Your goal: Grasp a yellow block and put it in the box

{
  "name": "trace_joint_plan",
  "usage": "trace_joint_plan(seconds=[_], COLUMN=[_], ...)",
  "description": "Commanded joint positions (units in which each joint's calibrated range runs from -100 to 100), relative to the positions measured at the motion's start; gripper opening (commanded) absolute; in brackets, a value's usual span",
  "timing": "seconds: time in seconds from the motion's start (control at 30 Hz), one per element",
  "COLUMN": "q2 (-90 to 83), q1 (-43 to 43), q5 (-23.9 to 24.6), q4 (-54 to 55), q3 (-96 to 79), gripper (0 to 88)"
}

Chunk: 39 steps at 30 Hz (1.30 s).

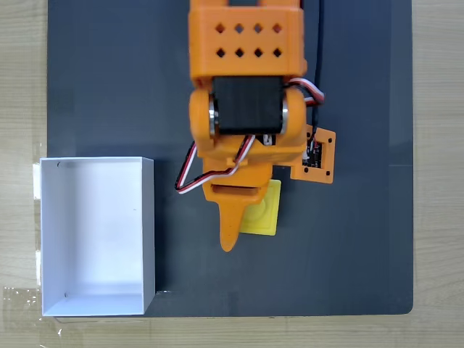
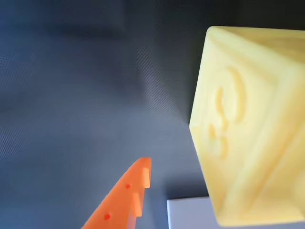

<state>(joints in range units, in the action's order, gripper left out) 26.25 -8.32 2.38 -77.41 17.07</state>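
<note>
Block (image 1: 265, 214) sat on the dark counter (image 1: 101, 87) beneath the claw (image 1: 243, 217), which was open, though how widely I could not tell; close squarely before lifting toward the box (image 1: 94, 235).

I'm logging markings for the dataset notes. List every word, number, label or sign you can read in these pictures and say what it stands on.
Yellow block: one raised embossed mark on its side face in the wrist view, curved like a "3" or an "S"; too close and tilted to read for certain.
Box: plain white, no text.
Gripper and the orange arm: no readable text.
Dark mat: no markings.
</note>
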Motion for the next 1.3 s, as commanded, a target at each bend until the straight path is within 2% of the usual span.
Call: trace_joint_plan(seconds=[0.0, 0.37, 0.43, 0.63, 0.77, 1.0, 1.27], q2=[0.53, 5.44, 5.86, 6.03, 5.61, 4.68, -4.22], q1=[1.34, 4.37, 4.45, 3.86, 3.78, 3.78, 4.03], q5=[0.19, 0.25, 0.25, 2.08, 2.19, 2.24, 2.34], q4=[3.94, 9.79, 10.31, 13.45, 13.89, 13.45, 13.8], q3=[3.05, 2.96, 2.96, 2.96, 2.96, 3.42, 11.1], gripper=[52.9, 52.1, 48.5, 29.5, 23.5, 22.5, 22.5])
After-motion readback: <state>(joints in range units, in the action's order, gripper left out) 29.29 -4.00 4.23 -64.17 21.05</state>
